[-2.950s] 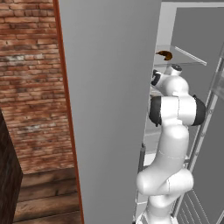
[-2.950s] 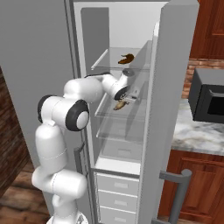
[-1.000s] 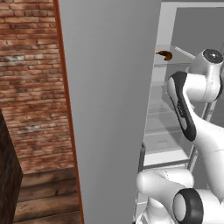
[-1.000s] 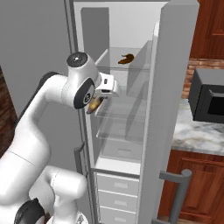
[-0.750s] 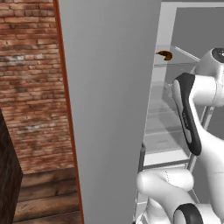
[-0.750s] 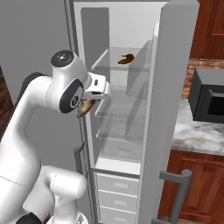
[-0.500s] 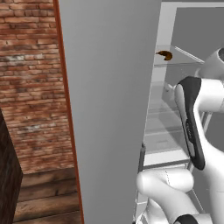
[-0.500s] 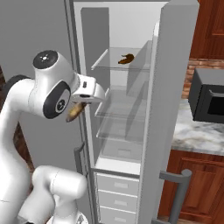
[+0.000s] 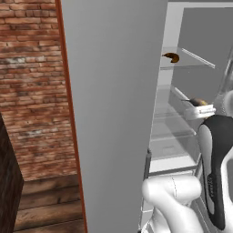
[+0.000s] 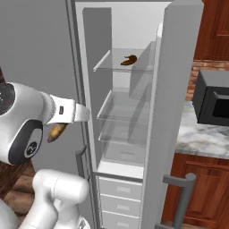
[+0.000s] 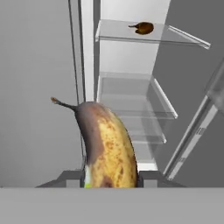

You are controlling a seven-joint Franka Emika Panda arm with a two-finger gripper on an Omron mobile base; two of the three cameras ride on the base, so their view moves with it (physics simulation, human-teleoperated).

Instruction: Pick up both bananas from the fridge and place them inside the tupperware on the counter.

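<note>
Yellow and brown fill the hand view: a small curved banana with heavy dark patches sits clamped between the two dark finger tips of the gripper, its thin stem pointing up and to the left. The jaws are pressed together on the fruit's lower end, one tip showing on each side of it.

From the right base view, the white arm's gripper hangs outside the tall grey fridge, just in front of the left edge of its open compartment, and the held banana pokes down and to the left beneath the hand. From the left base view, that banana peeps out above the white hand, level with the middle shelves.

Up on the top clear glass shelf lies the second small brown-spotted banana, well apart from the gripper; it shows in the hand view and in the left base view too.

To the right of the fridge, a black microwave oven stands on the white-grey veined marble counter over reddish-brown cabinets. A red brick wall stands left of the grey fridge door.
</note>
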